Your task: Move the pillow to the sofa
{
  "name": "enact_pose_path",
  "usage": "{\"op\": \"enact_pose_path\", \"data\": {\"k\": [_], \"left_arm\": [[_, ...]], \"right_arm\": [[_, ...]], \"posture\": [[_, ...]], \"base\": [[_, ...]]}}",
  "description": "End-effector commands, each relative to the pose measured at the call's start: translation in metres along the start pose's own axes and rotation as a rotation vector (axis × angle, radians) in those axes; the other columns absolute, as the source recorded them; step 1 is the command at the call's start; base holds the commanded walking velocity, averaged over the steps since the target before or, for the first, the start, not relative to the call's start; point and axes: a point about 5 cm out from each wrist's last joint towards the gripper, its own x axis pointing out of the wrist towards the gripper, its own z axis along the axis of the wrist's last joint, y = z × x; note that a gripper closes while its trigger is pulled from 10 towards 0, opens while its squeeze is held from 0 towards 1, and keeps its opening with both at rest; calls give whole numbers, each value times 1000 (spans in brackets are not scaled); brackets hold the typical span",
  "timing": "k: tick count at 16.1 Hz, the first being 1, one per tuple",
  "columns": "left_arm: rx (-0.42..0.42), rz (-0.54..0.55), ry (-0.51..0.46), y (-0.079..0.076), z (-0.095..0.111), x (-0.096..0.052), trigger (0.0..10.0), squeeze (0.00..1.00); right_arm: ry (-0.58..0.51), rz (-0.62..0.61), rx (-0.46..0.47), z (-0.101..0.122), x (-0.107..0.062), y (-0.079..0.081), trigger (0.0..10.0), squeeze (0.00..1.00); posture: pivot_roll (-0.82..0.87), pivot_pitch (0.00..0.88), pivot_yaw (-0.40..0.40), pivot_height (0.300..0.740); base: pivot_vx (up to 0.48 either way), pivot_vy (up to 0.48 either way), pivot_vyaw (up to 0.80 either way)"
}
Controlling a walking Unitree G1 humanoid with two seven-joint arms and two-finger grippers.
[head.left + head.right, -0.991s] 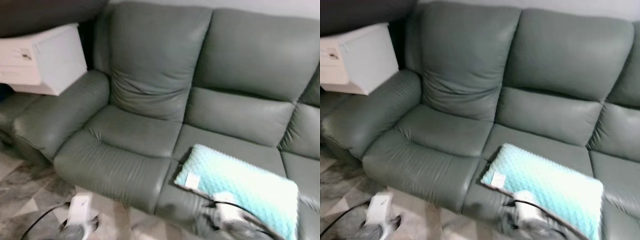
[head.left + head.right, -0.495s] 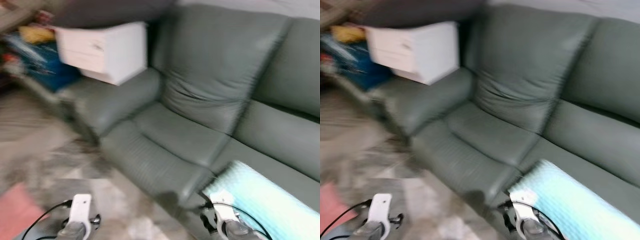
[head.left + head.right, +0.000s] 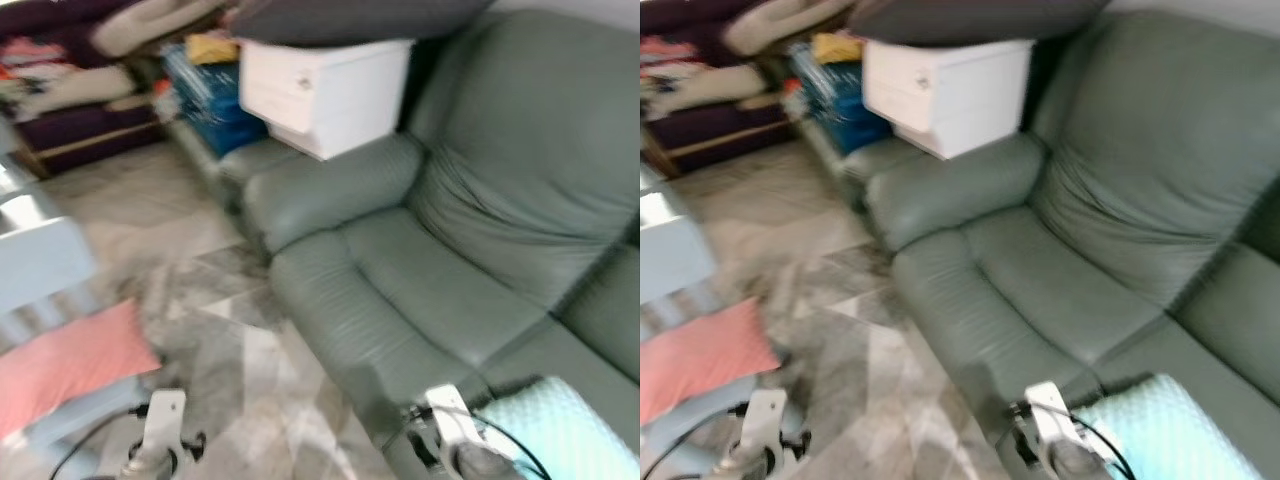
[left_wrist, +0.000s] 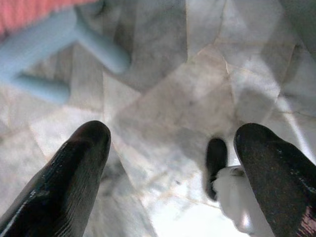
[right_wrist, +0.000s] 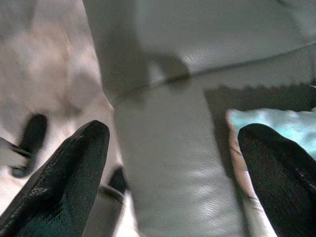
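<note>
A teal dimpled pillow (image 3: 562,432) lies on the seat of the grey-green sofa (image 3: 450,290), at the lower right of the eye views. My right gripper (image 5: 173,168) hangs open over the sofa's front edge, and the pillow's corner (image 5: 276,129) lies just beside one finger, untouched. My right wrist (image 3: 452,430) sits low in front of the pillow. A pink pillow (image 3: 70,365) rests on a pale blue chair at the lower left. Over the marble floor (image 4: 197,84) my left gripper (image 4: 173,168) stands open and empty.
A white box (image 3: 325,90) sits on the sofa's arm with a dark cushion (image 3: 350,18) on top. Blue and yellow clutter (image 3: 210,70) and a dark purple sofa stand behind it. The pale blue chair's legs (image 4: 54,47) are near my left gripper.
The whole picture has swung to the right, so the camera turned: the floor, the pink pillow and the clutter came into sight. The teal pillow stays on the sofa.
</note>
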Motion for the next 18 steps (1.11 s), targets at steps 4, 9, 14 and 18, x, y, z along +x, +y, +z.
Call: {"op": "enact_pose_path", "data": {"k": [4,9,14,18], "left_arm": [[16,13,13,5,-1,0,10000,0],[13,16,11,8,1,0,10000,0],[16,17,8,9,2,0,10000,0],[18,21,17,10,-1,-1,10000,0]], "right_arm": [[-24,18,5,9,2,5,10000,0],[-20,20,5,8,2,5,10000,0],[-18,21,2,9,2,5,10000,0],[-19,20,0,9,2,5,10000,0]], "posture": [[-122,0,29,740],[-123,0,31,740],[-123,0,32,740],[-123,0,33,740]], "base": [[0,450,0],[0,480,0],[0,480,0],[0,480,0]]}}
